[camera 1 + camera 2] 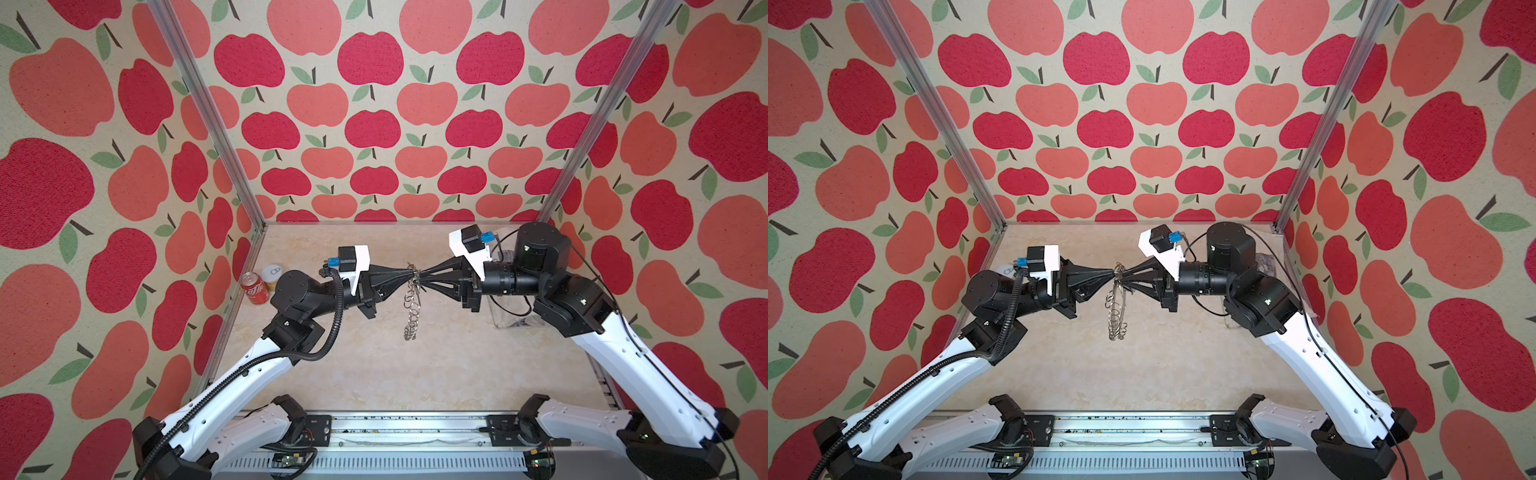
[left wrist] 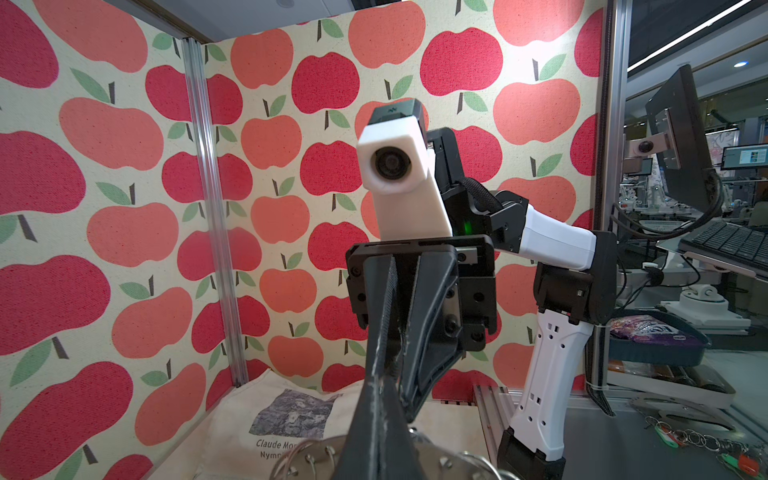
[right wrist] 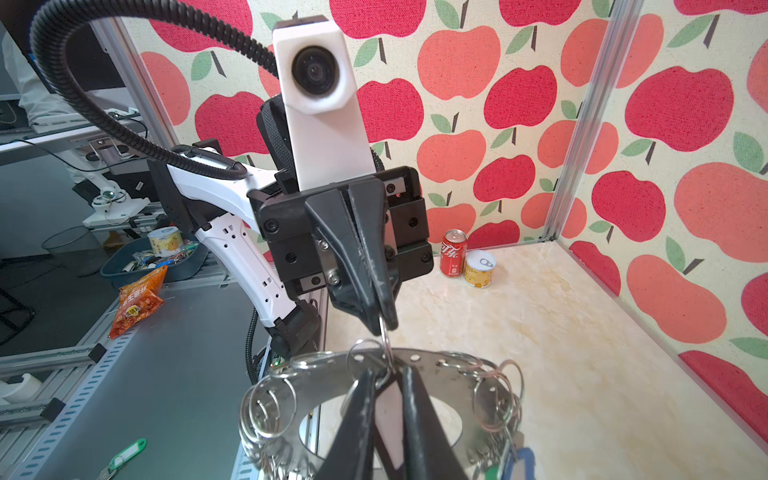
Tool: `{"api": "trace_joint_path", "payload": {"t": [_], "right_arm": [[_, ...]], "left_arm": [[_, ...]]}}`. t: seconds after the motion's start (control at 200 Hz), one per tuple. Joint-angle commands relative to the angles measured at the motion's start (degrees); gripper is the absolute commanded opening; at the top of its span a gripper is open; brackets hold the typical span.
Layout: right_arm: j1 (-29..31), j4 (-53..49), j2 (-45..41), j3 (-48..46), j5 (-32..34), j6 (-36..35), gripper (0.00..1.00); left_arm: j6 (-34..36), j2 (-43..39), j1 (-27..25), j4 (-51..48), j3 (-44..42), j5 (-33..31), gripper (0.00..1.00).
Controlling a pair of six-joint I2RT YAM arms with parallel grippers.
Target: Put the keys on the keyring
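As one keyring [image 1: 411, 308] hangs midair, left gripper [image 3: 383, 321] pinches it (right gripper [image 3: 388, 376]: unclear).

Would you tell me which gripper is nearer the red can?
Left: the left gripper reaches the keyring from the side of the red can; the right gripper meets it from the far side.

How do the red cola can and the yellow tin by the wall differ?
The red cola can is taller and slimmer; the yellow tin is shorter and squatter. The can is red with white lettering; the tin is yellow with a silver pull-tab lid. Both stand upright, side by side.
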Motion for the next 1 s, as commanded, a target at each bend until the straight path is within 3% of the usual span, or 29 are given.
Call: {"api": "trace_joint_path", "payload": {"t": [0.0,0.445,0.645,0.965,0.995], "right_arm": [[-0.28,1.85,0.23,-0.38,-1.93,1.51,0.15],[-0.23,2.04,0.86,-0.42,-2.77,2.11,0.09],[-0.19,2.47,1.04,-0.44,-3.2,2.35,0.0],[-0.01,-2.69,1.28,1.95,-1.5,-0.39,0.0],[-0.01,-4.55,1.38,2.86,-0.82,-1.46,0.0]], "left_arm": [[-1.11,-0.5,0.28,4.22,0.25,1.34,0.0],[-1.18,-0.56,0.25,4.51,0.54,1.41,0.0],[-1.36,-0.24,0.26,4.57,0.74,1.62,0.0],[-0.77,-0.42,0.15,-0.82,1.64,1.53,0.0],[-0.43,-0.65,0.15,-2.69,2.05,1.35,0.06]]}}
